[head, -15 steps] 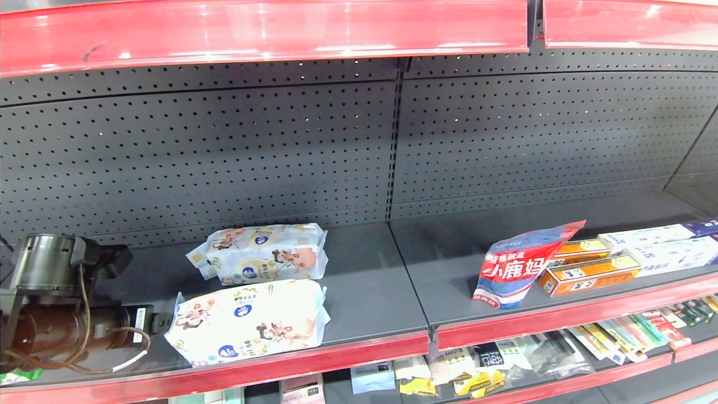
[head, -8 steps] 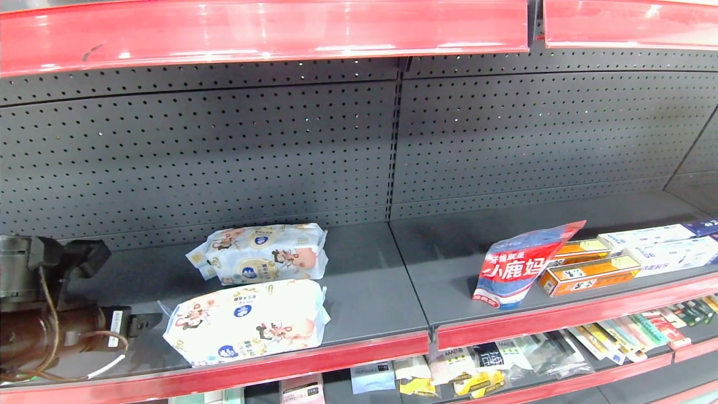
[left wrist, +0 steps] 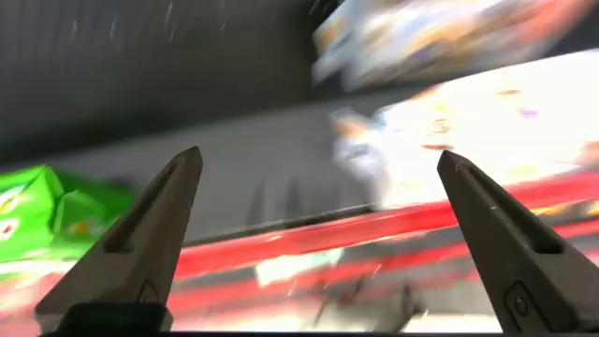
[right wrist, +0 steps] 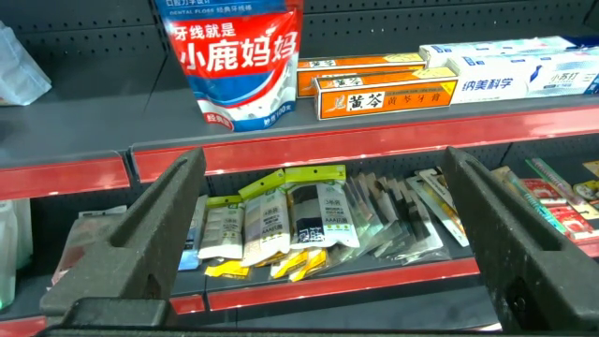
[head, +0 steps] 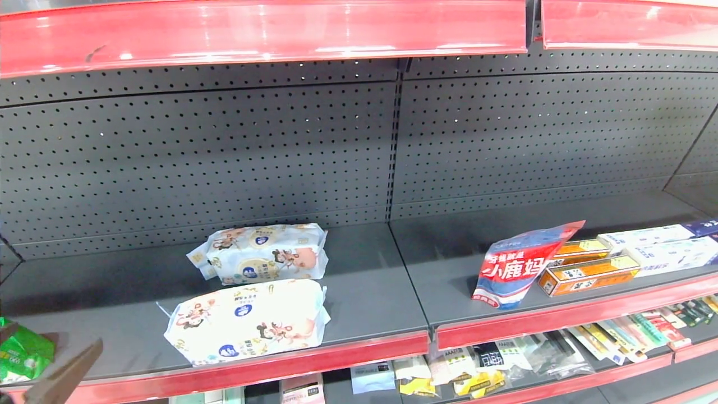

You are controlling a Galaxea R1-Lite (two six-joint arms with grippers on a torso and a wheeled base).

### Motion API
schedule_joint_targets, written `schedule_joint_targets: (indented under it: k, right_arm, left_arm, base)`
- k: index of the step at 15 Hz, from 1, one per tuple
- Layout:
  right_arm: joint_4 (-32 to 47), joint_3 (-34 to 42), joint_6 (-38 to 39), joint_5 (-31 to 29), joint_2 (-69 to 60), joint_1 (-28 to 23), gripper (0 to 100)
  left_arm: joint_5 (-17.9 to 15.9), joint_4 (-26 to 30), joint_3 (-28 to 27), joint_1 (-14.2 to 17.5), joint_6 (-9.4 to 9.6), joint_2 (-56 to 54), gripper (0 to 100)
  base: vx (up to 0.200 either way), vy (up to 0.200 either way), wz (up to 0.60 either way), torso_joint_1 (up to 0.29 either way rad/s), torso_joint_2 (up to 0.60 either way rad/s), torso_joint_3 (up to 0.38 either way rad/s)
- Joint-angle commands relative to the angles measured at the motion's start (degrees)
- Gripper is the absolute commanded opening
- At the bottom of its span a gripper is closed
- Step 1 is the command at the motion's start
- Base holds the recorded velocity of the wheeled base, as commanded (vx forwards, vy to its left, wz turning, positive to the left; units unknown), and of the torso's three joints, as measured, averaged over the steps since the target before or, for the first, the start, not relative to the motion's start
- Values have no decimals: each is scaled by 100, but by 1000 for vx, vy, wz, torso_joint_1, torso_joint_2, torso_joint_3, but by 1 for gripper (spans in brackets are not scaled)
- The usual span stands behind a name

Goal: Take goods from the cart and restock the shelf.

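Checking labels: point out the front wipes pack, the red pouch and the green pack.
front wipes pack (head: 247,321), head view, middle of its top face.
red pouch (head: 519,268), head view, its printed front.
green pack (head: 22,350), head view, its visible part.

Green packet (head: 22,354) cut by the head view's left edge, outline incomplete. Left wrist view motion-smeared: nearer wipes pack (left wrist: 487,140) and farther wipes pack (left wrist: 421,37) are pale blurs, print illegible. White boxes (head: 667,247) run off the right edge. Lower-shelf sachets (head: 482,365) half hidden under the red shelf lip (head: 538,322).
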Motion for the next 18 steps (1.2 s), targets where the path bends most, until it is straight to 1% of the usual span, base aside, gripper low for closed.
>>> schedule_joint_targets:
  k: [1,2,3,4,5,6,7,9,10,11,12,14,16,18]
  right_arm:
    - [-10,1,-4,-2,5,0,100]
    - [-10,1,-4,-2,5,0,100]
    - [-1,1,-4,6,5,0,100]
    - [-1,1,-4,-2,5,0,100]
    - [-1,1,-4,-2,5,0,100]
    - [-1,1,-4,-2,5,0,100]
    - [-1,1,-4,-2,5,0,100]
    - [-1,1,-4,-2,5,0,100]
    - [-1,1,-22,15,5,0,100]
    - [-1,1,-31,24,5,0,100]
    - [-10,1,-48,33,5,9,100]
    - [-1,1,-31,24,5,9,100]
    - [-1,1,-57,15,5,9,100]
    - [-10,1,-57,15,5,9,100]
  left_arm:
    - [-590,926,592,26,-495,-2773,100]
    - [-441,1506,671,26,-478,-3300,100]
    - [-274,1550,882,26,-416,-3282,100]
    - [386,1225,1022,26,-495,-3256,100]
    - [737,1154,1049,26,-478,-3247,100]
    - [834,1154,1049,44,-530,-3195,100]
    - [886,1145,1049,140,-601,-3203,100]
    - [781,970,1145,193,-618,-3256,100]
    - [271,724,1207,193,-662,-3265,100]
    - [-28,785,1207,193,-680,-3265,100]
    - [-239,794,1207,193,-618,-3265,100]
    - [-168,794,1207,193,-495,-3265,100]
    - [-63,794,1207,193,-495,-3265,100]
    - [-63,794,1207,193,-486,-3265,100]
  base:
    - [0,0,0,0,0,0]
    - [0,0,0,0,0,0]
    - [0,0,0,0,0,0]
    - [0,0,0,0,0,0]
    - [0,0,0,0,0,0]
    - [0,0,0,0,0,0]
    - [0,0,0,0,0,0]
    - [0,0,0,0,0,0]
    - [0,0,0,0,0,0]
    - [0,0,0,0,0,0]
    - [0,0,0,0,0,0]
    - [0,0,0,0,0,0]
    - [0,0,600,2,2,5]
    - [0,0,600,5,2,2]
